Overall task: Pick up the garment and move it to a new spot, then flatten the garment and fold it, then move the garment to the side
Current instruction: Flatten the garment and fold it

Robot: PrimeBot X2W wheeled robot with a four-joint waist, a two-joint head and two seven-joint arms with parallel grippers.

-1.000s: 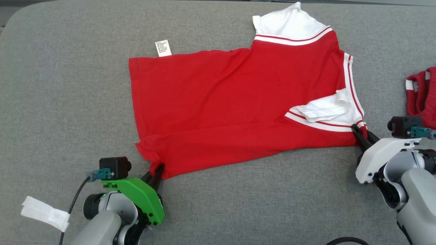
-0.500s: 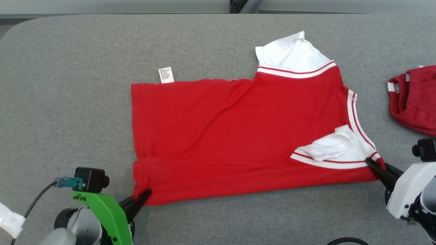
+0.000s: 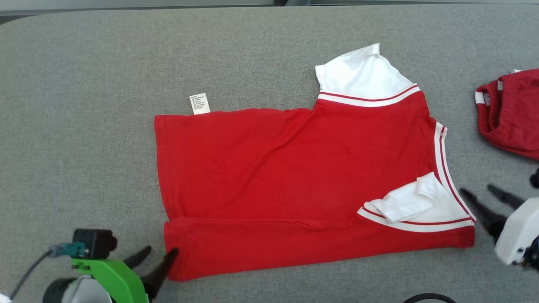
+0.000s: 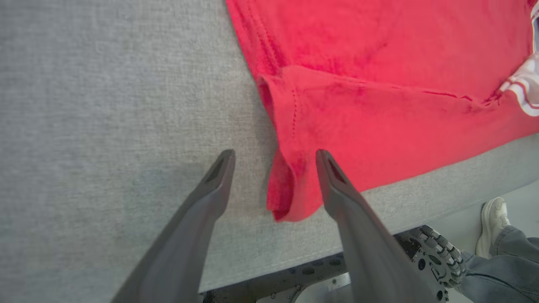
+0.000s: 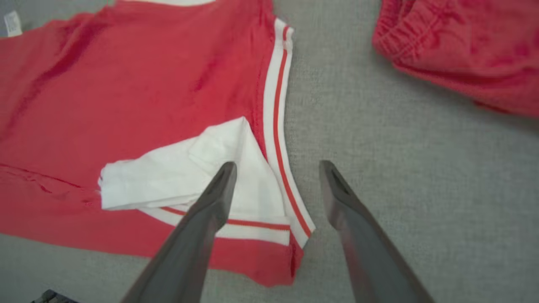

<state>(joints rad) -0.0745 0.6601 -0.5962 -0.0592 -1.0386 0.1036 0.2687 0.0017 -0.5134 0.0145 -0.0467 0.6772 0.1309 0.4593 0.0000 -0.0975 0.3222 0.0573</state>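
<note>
Here the red T-shirt (image 3: 294, 176) lies flat in the middle on the grey tabletop (image 3: 84, 105). The left pincer (image 3: 161, 250), lower left, and the right pincer (image 3: 476, 189), lower right, are both open at its bottom corners.

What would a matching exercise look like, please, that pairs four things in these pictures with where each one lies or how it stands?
1. red shirt
2. white label
3. dark red garment
4. left gripper

A. bunched at the head view's right edge
B. open, at the shirt's near left corner
C. spread flat in the middle, near edge folded over
D. poking out from the shirt's far edge

Pairs: 1-C, 2-D, 3-A, 4-B.
</note>
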